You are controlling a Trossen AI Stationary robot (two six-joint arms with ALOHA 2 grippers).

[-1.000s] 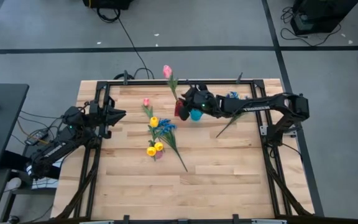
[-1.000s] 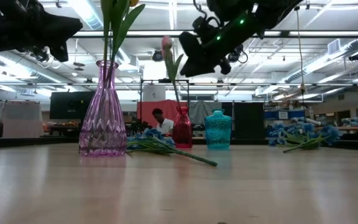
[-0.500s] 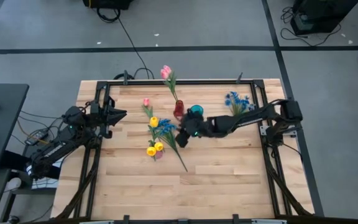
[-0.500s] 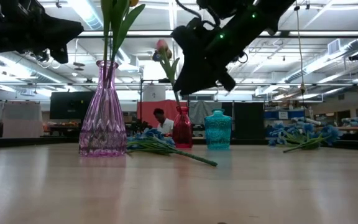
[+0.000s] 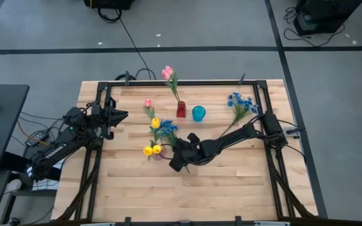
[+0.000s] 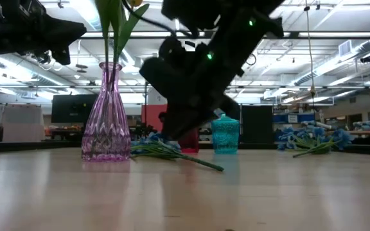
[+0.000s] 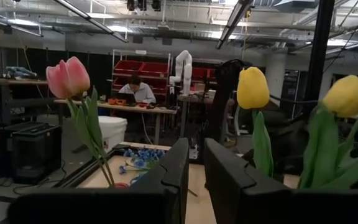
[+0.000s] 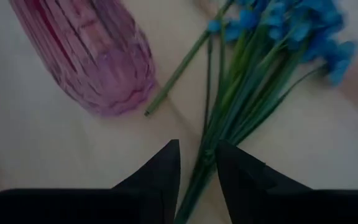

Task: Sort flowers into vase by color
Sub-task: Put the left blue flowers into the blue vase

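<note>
My right gripper [image 5: 175, 164] [image 8: 197, 163] hangs open just above the green stems [image 8: 211, 134] of a blue flower bunch [image 5: 166, 129] lying on the table. Its fingers stand on either side of the stems near their cut ends, beside the pink glass vase [image 8: 95, 56] [image 6: 106, 119], which holds yellow tulips [image 5: 149, 149]. A pink tulip [image 5: 167, 72] stands in the red vase [image 5: 181, 110]. The teal vase [image 5: 198, 113] stands beside it. A second blue bunch [image 5: 239, 102] lies near the right edge. My left gripper [image 5: 117, 115] waits at the left edge, open by a narrow gap.
A pink tulip [image 5: 148, 103] and a yellow tulip [image 5: 156, 122] stand upright left of the red vase. A black frame rail [image 5: 168, 83] runs along the far edge. Bare wood [image 5: 231, 182] lies along the near side. A person sits in the room beyond.
My right gripper has swung from beside the red vase at the far side toward the near and left, dropping low over the blue bunch's stems by the pink vase. The pink tulip has stayed standing in the red vase.
</note>
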